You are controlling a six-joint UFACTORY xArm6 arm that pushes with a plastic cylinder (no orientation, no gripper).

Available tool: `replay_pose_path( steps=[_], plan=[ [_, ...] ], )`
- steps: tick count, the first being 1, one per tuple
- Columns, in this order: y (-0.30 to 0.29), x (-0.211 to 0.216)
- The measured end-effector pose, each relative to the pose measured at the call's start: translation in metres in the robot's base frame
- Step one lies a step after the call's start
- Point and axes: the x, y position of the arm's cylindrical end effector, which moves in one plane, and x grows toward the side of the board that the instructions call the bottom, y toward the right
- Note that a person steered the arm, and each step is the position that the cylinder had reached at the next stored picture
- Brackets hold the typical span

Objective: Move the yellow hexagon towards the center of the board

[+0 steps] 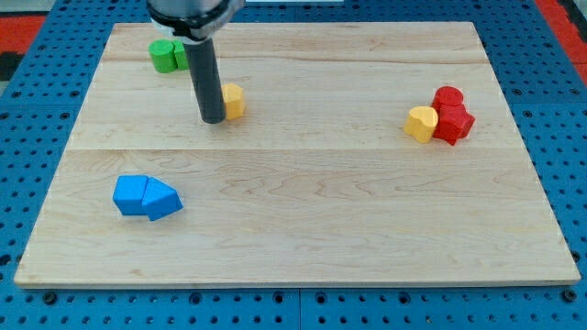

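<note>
A small yellow block (236,101), which looks like the hexagon, lies in the upper left part of the wooden board (303,202). My tip (213,120) stands just to its left and touches or nearly touches it; the rod hides the block's left edge. A second yellow block (421,124), whose shape I cannot make out, lies at the view's right and touches the red blocks.
Two green blocks (169,55) lie near the board's top left, partly behind the rod. Two red blocks (452,115) sit together at the right. Two blue blocks (146,197) lie together at the lower left. A blue pegboard (559,110) surrounds the board.
</note>
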Motion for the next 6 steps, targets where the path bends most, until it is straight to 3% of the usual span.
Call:
replay_pose_path(
  steps=[1, 2, 3, 4, 5, 6],
  plan=[
    [0.035, -0.035],
    [0.033, -0.049],
    [-0.009, -0.075],
    [0.031, -0.091],
    [0.092, -0.091],
    [0.089, -0.065]
  ],
)
